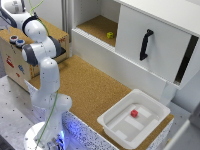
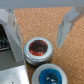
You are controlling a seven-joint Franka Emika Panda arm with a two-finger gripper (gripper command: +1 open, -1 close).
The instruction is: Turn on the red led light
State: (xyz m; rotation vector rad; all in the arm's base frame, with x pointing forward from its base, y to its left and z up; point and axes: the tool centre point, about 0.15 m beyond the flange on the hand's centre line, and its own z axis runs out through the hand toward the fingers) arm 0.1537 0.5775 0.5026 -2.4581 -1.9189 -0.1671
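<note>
The arm (image 1: 44, 75) was seen rising from its base at the near left corner of the cork surface (image 1: 92, 87) in the exterior view, folded back over itself, with the wrist reaching toward the wooden box (image 1: 20, 57) at the surface's left edge. The fingers (image 2: 39, 27) were pointed down over the box top; in the exterior view they were largely hidden by the arm's own links.

In the wrist view the two fingers were spread wide apart, with nothing held between them. The red button (image 2: 38, 50), a round red cap in a metal ring, lay below the gap between the fingers, nearer to one finger than to the other, and was not touched by either. A blue button (image 2: 50, 76) of the same kind sat just beside the red one, partly cut off by the picture's edge. In the exterior view both buttons could be made out as small pale rings on the box top (image 1: 16, 40).

A white tray (image 1: 112, 127) stood at the surface's near right corner, with a small red block (image 1: 134, 113) lying in it. At the far edge, a white cabinet (image 1: 150, 45) stood with a black handle (image 1: 145, 44) on its door; in its open shelf a small yellow-green object (image 1: 110, 35) was seen.
</note>
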